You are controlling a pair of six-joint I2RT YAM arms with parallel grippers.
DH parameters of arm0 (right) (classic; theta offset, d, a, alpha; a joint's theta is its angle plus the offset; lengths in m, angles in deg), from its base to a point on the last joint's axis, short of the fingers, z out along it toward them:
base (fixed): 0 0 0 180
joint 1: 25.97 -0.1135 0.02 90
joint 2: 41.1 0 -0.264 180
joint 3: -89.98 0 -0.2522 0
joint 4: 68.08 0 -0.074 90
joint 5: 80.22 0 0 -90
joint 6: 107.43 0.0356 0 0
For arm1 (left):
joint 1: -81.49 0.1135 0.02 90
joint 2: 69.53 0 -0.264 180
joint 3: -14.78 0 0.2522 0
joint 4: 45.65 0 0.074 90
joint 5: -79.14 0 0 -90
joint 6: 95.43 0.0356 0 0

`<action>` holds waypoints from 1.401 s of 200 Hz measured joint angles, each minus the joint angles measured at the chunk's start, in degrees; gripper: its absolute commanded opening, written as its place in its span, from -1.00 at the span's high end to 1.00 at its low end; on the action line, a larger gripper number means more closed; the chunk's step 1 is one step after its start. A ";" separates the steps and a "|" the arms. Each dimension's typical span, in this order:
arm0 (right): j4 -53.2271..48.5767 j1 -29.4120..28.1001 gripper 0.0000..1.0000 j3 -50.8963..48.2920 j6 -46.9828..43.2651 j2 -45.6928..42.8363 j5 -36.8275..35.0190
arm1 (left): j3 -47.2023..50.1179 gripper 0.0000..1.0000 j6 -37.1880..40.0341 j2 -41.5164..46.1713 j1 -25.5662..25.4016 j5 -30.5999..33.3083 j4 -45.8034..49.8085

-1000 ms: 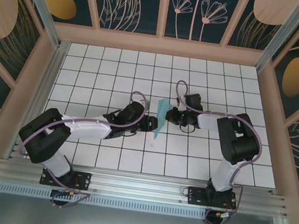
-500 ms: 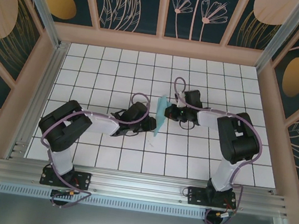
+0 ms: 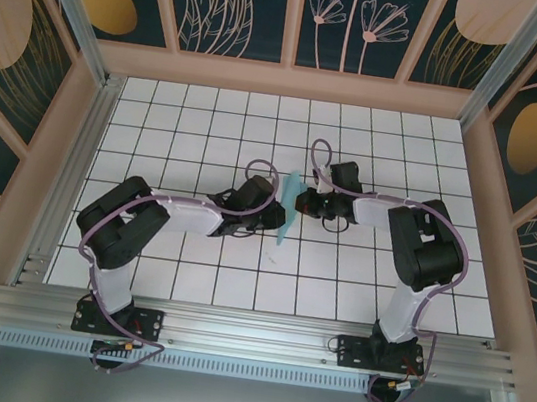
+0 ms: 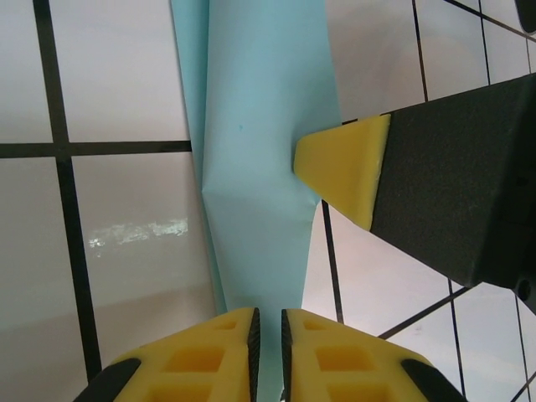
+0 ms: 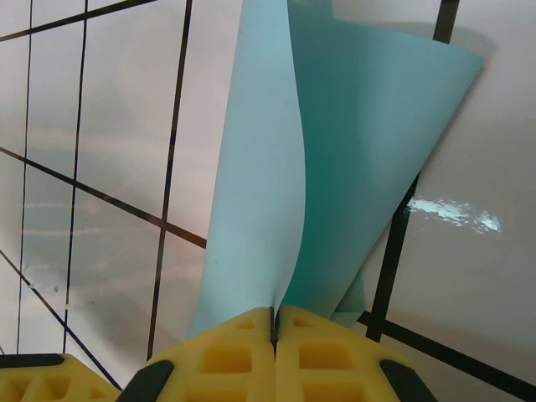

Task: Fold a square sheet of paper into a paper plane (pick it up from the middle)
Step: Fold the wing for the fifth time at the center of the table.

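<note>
Early going: square sheet of paper (image 3: 288, 209) up off the table (image 3: 379, 137) mid-grid, doubled over loosely between both arms. Right gripper (image 5: 275, 322) clamped tight on the fold; left gripper (image 4: 268, 322) nearly closed around the paper's edge. No dart shape yet, nearly every crease left to make.

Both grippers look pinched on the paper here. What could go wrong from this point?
Both grippers, left and right, pinch the square sheet of paper close together, so pulling apart may tear it. It already buckles near the left gripper, risking a stray crease. Its loose curled layers may fold unevenly.
</note>
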 measured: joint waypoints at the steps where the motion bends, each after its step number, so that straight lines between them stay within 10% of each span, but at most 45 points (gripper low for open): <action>1: -0.02 0.00 0.95 0.00 0.00 0.00 0.00 | -0.04 0.67 0.04 -0.04 0.00 0.00 0.02; 280: 0.57 1.20 0.52 1.66 4.76 0.42 1.73 | -3.76 0.59 1.29 -3.89 0.00 -3.08 1.97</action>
